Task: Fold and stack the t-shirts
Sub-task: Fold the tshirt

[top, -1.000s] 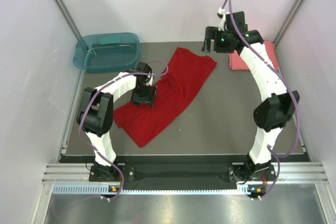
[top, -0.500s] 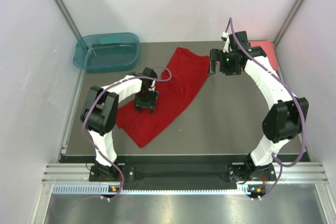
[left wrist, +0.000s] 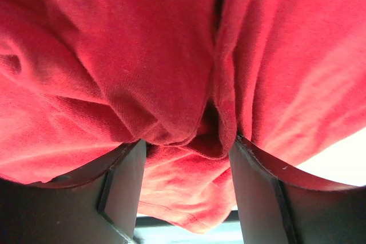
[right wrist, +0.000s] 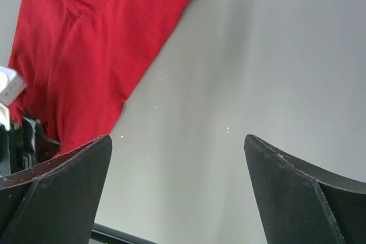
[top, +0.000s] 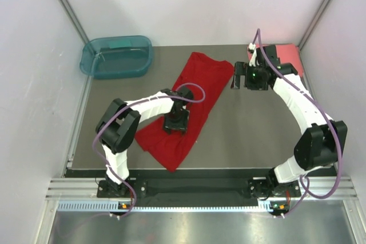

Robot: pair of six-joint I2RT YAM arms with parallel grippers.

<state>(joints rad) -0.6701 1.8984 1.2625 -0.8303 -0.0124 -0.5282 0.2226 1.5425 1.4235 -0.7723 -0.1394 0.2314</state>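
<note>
Top external: red shirt [top: 203,78] farther right now

One fixed camera hangs high at the near side, looking down over the whole tabletop [top: 246,130]. The left wrist camera sits tight against the deep red shirt [left wrist: 171,55]. The right wrist camera looks down from higher, catching that shirt's edge.

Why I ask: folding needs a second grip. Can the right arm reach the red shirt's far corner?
Probably yes: the right tool hangs open just beside the far corner of the red shirt, only bare table between them.
</note>
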